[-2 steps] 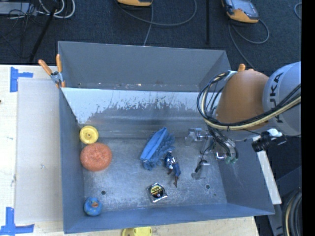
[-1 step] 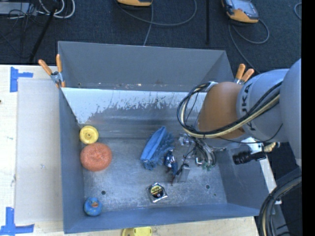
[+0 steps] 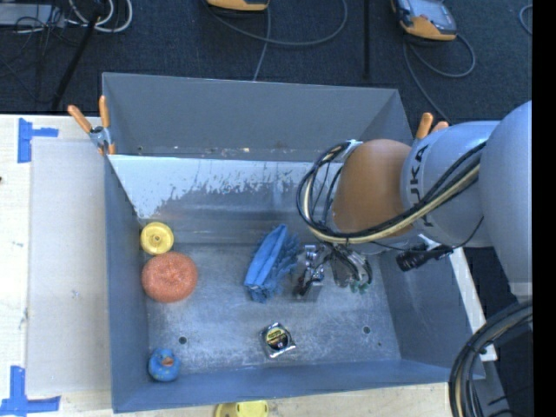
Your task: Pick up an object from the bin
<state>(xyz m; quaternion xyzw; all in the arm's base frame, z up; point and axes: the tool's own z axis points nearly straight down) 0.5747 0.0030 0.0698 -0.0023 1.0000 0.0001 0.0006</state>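
Claw (image 3: pixel 309 274), whose spread we cannot tell, sits just right of the blue cloth (image 3: pixel 268 262) mid-floor in the bin (image 3: pixel 217 328); we judge the cloth light, soft and limp, best pinched at a raised fold.

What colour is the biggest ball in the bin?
Orange; the ball shows in the camera view.

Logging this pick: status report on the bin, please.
Gripper down mid-bin, beside blue crumpled cloth, on its view-right. Touching or not, cannot tell. Black-and-yellow tape measure lies apart, nothing blocking.
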